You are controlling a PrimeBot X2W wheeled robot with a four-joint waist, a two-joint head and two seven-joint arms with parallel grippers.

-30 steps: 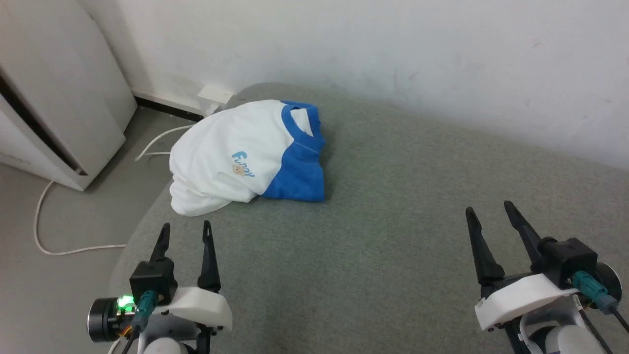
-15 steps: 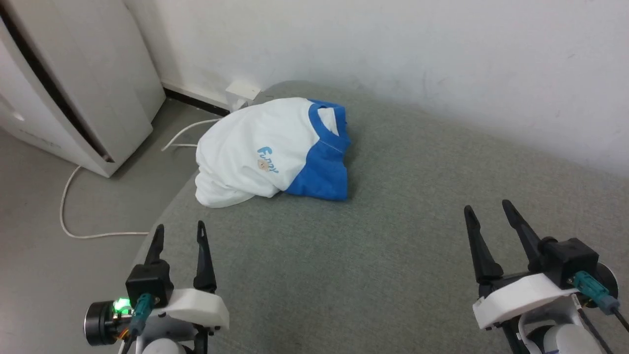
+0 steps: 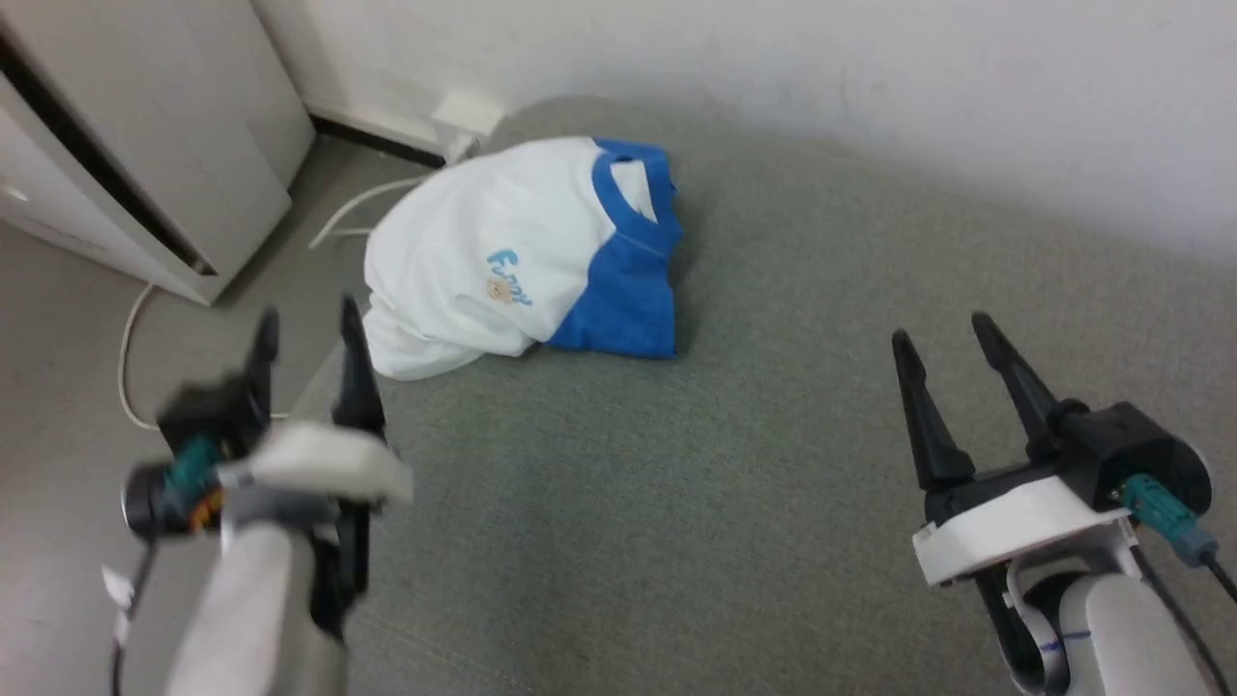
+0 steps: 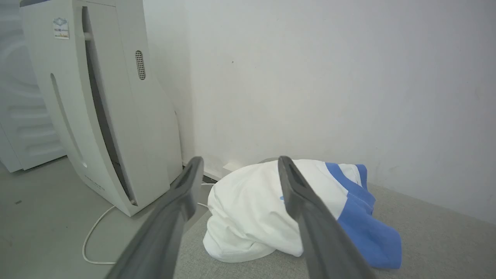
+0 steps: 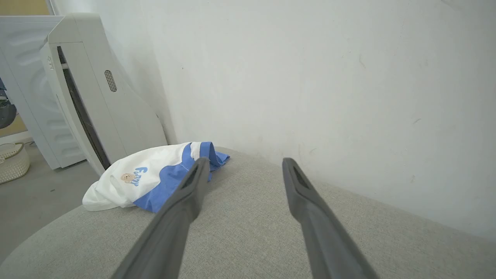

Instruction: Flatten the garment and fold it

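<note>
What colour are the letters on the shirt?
Light blue letters, on the white chest of the garment. The right wrist view shows them best.

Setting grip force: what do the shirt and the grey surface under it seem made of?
The garment looks like soft knit fabric, perhaps cotton jersey: matte, slumped in limp rounded folds. The grey surface looks like woven upholstery cloth, matte with a fine visible weave; its rounded edge hints at padding beneath.
</note>
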